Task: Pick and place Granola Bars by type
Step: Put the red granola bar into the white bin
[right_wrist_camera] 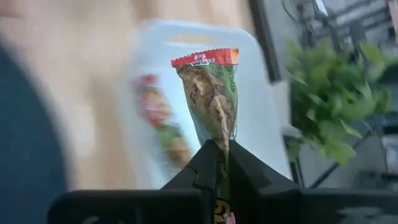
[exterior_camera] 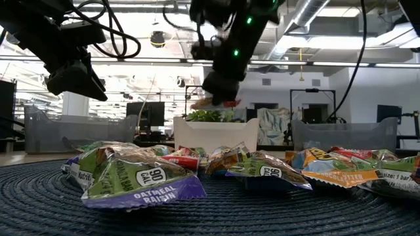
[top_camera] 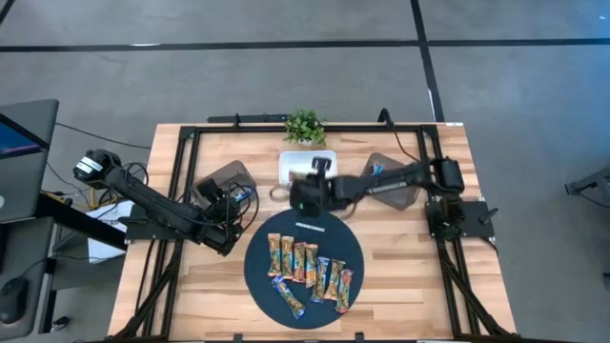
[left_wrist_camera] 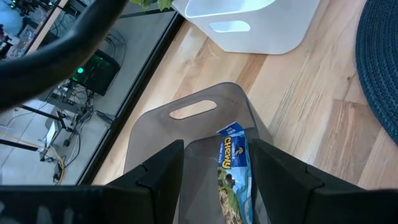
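One bar (right_wrist_camera: 211, 93) in right claw (right_wrist_camera: 219, 155), pinched endwise, red end outward.

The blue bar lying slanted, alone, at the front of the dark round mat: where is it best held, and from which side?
Grip the blue bar across its narrow middle, coming straight down from above, fingers turned to match its slant. It lies flat on the mat, and both long sides look free of neighbours.
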Controlling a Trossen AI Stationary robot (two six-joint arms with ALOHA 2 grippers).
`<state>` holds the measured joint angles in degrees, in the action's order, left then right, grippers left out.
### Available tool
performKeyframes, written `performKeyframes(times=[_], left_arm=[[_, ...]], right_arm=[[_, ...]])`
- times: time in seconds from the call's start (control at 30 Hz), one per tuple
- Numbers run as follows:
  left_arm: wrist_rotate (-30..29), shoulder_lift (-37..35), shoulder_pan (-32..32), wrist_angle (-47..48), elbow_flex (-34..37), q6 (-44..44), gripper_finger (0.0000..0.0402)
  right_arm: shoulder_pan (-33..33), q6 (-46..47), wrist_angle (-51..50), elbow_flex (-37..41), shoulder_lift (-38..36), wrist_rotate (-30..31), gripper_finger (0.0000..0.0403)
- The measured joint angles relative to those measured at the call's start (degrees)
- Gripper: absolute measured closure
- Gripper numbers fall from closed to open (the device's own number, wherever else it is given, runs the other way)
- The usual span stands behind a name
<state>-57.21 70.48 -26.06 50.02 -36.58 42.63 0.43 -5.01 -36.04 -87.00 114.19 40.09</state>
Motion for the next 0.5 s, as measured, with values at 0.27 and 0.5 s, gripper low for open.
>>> performKeyframes(times=[0.27, 0.5], left_arm=[[0.0, 0.0, 0.0, 0.0, 0.0, 0.0, 0.0219], [-0.1, 0.0, 0.0, 0.0, 0.0, 0.0, 0.0219]], right_arm=[[-9.6, 0.1, 0.1, 0.0, 0.0, -12.3, 0.0359], [-11.0, 0.0, -0.4, 0.0, 0.0, -15.9, 0.0307]])
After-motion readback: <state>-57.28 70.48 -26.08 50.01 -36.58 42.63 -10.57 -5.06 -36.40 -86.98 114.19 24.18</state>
